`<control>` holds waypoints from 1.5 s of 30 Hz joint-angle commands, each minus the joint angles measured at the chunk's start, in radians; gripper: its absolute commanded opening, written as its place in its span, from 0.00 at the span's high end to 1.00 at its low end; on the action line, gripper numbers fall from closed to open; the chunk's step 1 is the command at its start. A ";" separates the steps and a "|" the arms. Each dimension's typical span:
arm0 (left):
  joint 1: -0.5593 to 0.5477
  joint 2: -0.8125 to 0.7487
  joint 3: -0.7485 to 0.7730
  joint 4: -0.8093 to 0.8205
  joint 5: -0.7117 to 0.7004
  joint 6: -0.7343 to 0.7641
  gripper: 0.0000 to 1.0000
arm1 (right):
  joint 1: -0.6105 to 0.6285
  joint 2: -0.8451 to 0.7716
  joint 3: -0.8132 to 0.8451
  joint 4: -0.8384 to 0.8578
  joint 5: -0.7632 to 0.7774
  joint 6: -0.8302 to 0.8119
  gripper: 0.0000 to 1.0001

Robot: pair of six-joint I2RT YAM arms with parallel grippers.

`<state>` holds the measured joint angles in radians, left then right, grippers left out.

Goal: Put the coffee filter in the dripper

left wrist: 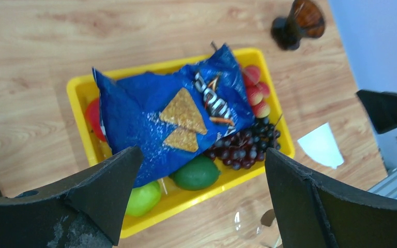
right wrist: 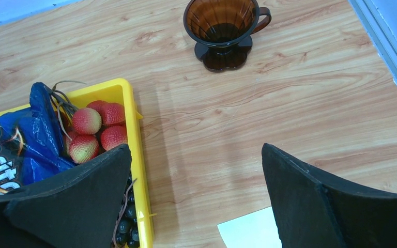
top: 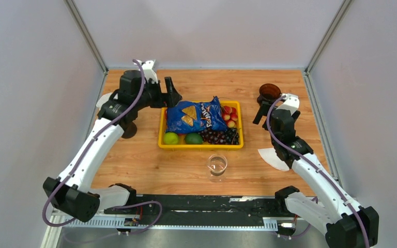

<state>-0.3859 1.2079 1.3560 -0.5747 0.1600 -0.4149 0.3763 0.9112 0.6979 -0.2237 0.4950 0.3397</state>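
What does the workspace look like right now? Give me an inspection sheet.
Surface: wooden table, no spills seen.
Job's things: dripper upright, empty, far right; filter flat on the table, apart from it.
Clutter: yellow tray with chips bag, limes, grapes, lychees; glass in front.
Grippers: left tool open, empty, by the tray; right tool open, empty, between dripper and filter.
Cables: purple cable along each arm, no snags seen.
Surroundings: grey walls on three sides.
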 commanded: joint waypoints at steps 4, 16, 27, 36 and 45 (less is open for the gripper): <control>-0.004 0.029 -0.183 0.223 0.039 -0.002 0.00 | -0.007 -0.010 0.017 -0.046 -0.036 0.032 0.00; -0.003 0.053 -0.350 0.333 -0.033 -0.012 0.00 | -0.149 0.160 0.127 -0.101 -0.216 0.140 0.00; -0.002 -0.025 -0.496 0.465 0.036 0.007 0.00 | -0.345 0.607 0.469 -0.109 -0.259 0.228 0.02; -0.003 -0.084 -0.530 0.472 0.014 0.001 0.00 | -0.366 0.947 0.784 -0.133 -0.175 0.199 0.17; -0.004 -0.083 -0.529 0.460 -0.018 -0.004 0.00 | -0.365 1.039 0.815 -0.148 -0.078 0.245 0.26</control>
<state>-0.3862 1.1397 0.8268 -0.1444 0.1497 -0.4202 0.0105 1.9282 1.4757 -0.3618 0.3473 0.5488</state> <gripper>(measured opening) 0.998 0.762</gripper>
